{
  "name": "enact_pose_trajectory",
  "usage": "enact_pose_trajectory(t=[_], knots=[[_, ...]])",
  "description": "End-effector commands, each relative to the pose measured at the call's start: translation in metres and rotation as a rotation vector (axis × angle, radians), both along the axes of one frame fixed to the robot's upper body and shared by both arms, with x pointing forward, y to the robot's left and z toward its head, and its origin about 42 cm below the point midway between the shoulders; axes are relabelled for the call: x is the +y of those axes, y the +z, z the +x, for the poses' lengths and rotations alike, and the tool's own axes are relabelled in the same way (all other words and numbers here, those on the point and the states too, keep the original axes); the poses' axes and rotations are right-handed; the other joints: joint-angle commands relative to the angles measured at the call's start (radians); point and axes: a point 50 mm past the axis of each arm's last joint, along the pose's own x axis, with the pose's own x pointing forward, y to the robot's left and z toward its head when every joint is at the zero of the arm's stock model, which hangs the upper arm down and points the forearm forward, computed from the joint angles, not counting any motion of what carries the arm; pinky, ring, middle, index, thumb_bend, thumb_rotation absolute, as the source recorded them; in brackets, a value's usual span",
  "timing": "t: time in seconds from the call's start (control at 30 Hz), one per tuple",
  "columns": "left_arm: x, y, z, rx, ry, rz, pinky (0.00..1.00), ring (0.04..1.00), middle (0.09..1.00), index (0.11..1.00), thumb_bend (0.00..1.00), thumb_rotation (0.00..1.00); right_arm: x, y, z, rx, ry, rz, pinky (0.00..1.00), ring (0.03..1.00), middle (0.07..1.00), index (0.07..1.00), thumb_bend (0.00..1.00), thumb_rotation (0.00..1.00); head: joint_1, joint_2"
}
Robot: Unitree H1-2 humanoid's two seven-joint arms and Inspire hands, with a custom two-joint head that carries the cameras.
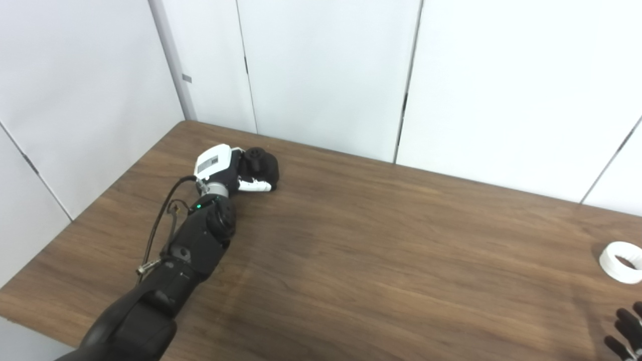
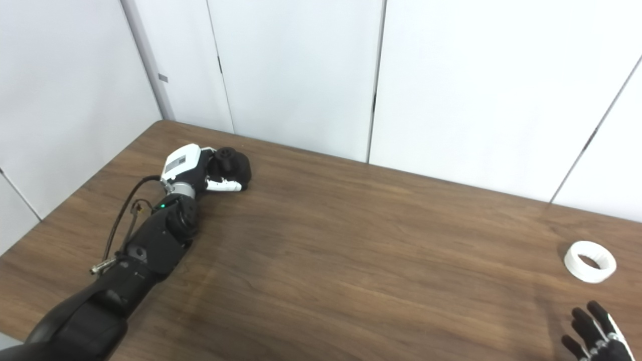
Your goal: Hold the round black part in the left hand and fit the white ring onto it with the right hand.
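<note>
The round black part (image 1: pixel 260 161) lies at the far left of the wooden table (image 1: pixel 376 250), and my left hand (image 1: pixel 241 173) is wrapped around it, fingers closed on its sides. The white ring (image 2: pixel 590 261) lies flat on the table at the far right, also seen in the left eye view as the white ring (image 1: pixel 622 261). My right hand (image 2: pixel 594 335) shows only at the bottom right corner, fingers spread, empty, a little nearer to me than the ring and apart from it.
White wall panels (image 1: pixel 326 70) stand right behind the table's far edge. The table's left edge runs close beside my left arm (image 1: pixel 185 250). Bare wood stretches between the two hands.
</note>
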Motion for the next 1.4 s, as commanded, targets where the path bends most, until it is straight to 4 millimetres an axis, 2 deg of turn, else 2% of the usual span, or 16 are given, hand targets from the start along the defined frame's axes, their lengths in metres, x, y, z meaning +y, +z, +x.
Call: enact_pose_trajectory(t=[0.0,0.03,0.07,0.1,0.2,0.6,0.8,0.9,0.97,1.07,1.17,1.37], knots=[[0.006,0.033,0.016,-0.141,0.01,0.033,0.96,0.884,0.808,0.595,0.92,0.28,0.001,0.015,0.002,-0.072,0.004,-0.023,0.87,0.919,0.894,0.914,0.81,0.94,0.001,0.002],[0.006,0.032,0.015,-0.164,0.017,0.021,0.96,0.878,0.799,0.58,0.9,0.26,0.001,0.015,0.002,-0.072,0.002,-0.023,0.87,0.917,0.895,0.914,0.81,0.94,0.001,0.002],[0.007,0.031,0.015,-0.184,0.022,0.01,0.96,0.873,0.784,0.534,0.72,0.17,0.001,0.015,0.002,-0.072,0.002,-0.022,0.86,0.919,0.894,0.915,0.81,0.94,0.002,0.002],[0.007,0.03,0.015,-0.197,0.025,0.002,0.97,0.87,0.766,0.503,0.6,0.1,0.001,0.015,0.002,-0.073,0.001,-0.022,0.86,0.919,0.891,0.914,0.8,0.94,0.002,0.002],[0.008,0.026,0.014,-0.233,0.031,-0.014,0.98,0.853,0.73,0.482,0.53,0.06,0.002,0.016,0.002,-0.077,0.002,-0.026,0.86,0.914,0.89,0.912,0.8,0.93,0.002,0.002],[0.006,0.021,0.01,-0.243,0.009,-0.032,0.98,0.856,0.718,0.48,0.52,0.05,0.003,0.016,0.002,-0.081,-0.001,-0.028,0.88,0.91,0.888,0.912,0.8,0.93,-0.017,0.015],[-0.005,0.027,-0.001,-0.248,-0.046,-0.026,0.96,0.847,0.724,0.48,0.52,0.05,0.006,0.016,0.002,-0.085,0.005,-0.025,0.91,0.91,0.901,0.918,0.82,0.93,-0.064,0.033],[-0.016,0.032,-0.011,-0.257,-0.112,-0.026,0.95,0.846,0.72,0.479,0.52,0.05,0.009,0.017,0.001,-0.095,0.033,-0.018,0.98,0.946,0.925,0.937,0.8,0.94,-0.097,0.043],[-0.024,0.036,-0.017,-0.248,-0.154,-0.024,0.94,0.85,0.721,0.479,0.52,0.06,0.012,0.018,0.001,-0.102,0.051,-0.017,1.0,0.989,0.972,0.98,0.76,0.98,-0.123,0.052],[-0.04,0.044,-0.028,-0.257,-0.233,-0.001,0.9,0.826,0.719,0.48,0.52,0.06,0.017,0.02,0.001,-0.088,0.043,0.008,1.0,0.999,0.993,0.998,0.73,0.99,-0.153,0.063],[-0.063,0.053,-0.042,-0.261,-0.326,0.011,0.98,0.834,0.727,0.48,0.52,0.06,0.023,0.024,0.001,-0.076,0.026,0.036,1.0,1.0,0.993,1.0,0.65,1.0,-0.191,0.077],[-0.106,0.06,-0.075,-0.248,-0.51,-0.02,1.0,0.858,0.743,0.48,0.53,0.06,0.032,0.026,0.003,-0.072,0.003,0.068,1.0,1.0,0.979,1.0,0.55,1.0,-0.267,0.11]])
